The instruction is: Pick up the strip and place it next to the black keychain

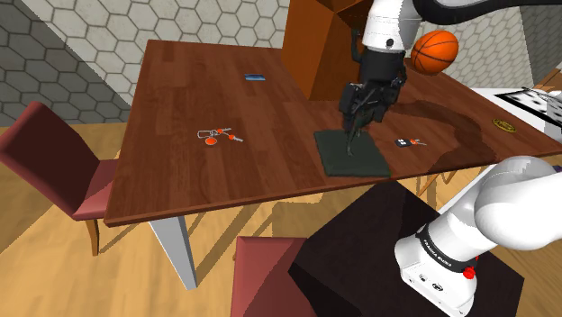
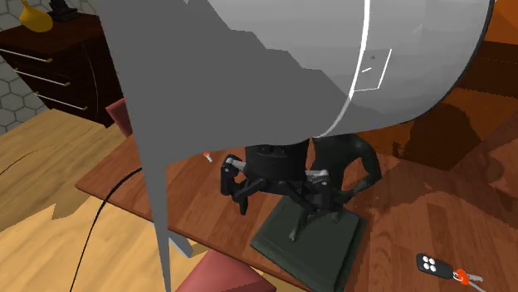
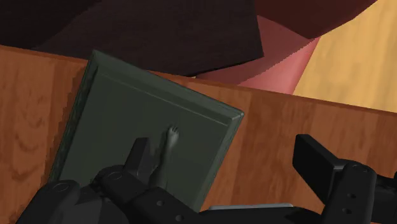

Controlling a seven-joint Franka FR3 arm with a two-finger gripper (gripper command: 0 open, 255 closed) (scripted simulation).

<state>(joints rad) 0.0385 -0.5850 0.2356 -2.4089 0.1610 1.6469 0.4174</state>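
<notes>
**Open over the statue's base**

My gripper (image 1: 358,122) is spread wide and clasps nothing. The statue's base, a flat dark-green slab, lies on the wooden table (image 1: 180,108) near the black keychain (image 1: 403,142), on the keychain's left in the shoulder view and not touching it. One of my fingers (image 3: 145,156) stands over the base and the other is past the base's edge, over wood. I cannot tell whether either touches.

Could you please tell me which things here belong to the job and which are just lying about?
Job: small blue strip, black keychain, gripper.
Lying about: orange keychain, statue with its dark-green base, basketball, red chair.
</notes>
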